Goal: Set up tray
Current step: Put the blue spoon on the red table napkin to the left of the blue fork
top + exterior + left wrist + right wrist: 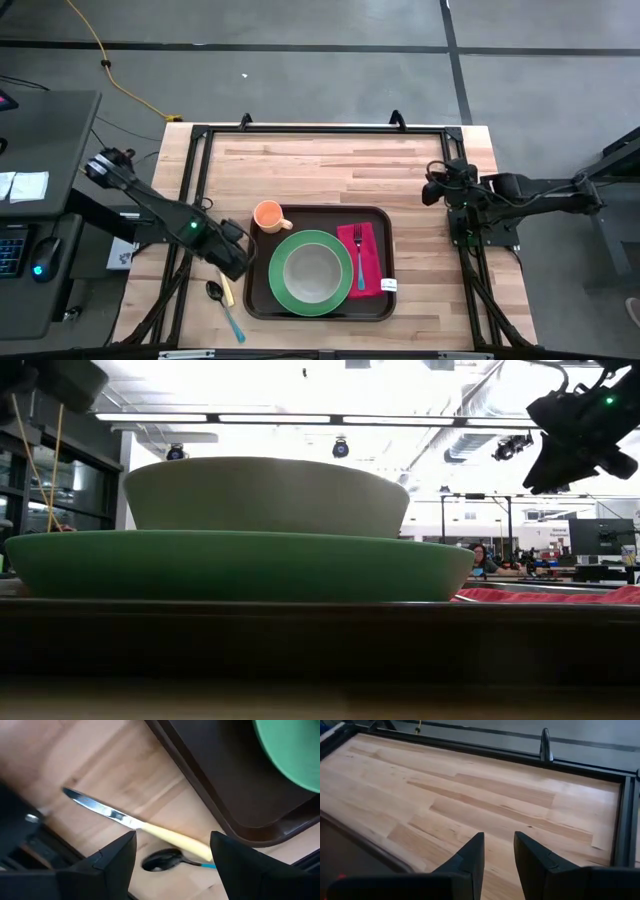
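Brown plastic, the tray (262,300) sits at the table's near middle: stiff, light, slick, best left flat. On it are a green plate (312,272) with bowl, an orange cup, and a fork on a red napkin. Just beside its left rim, the left gripper (172,851) hangs wide open and empty over a yellow-handled knife (135,822), probably best pinched mid-handle. The right gripper (498,851), slightly parted, waits empty.

Grey concrete floor (300,70) crossed by a yellow cable (110,60) — bright strip ceiling lights (300,418) beyond.
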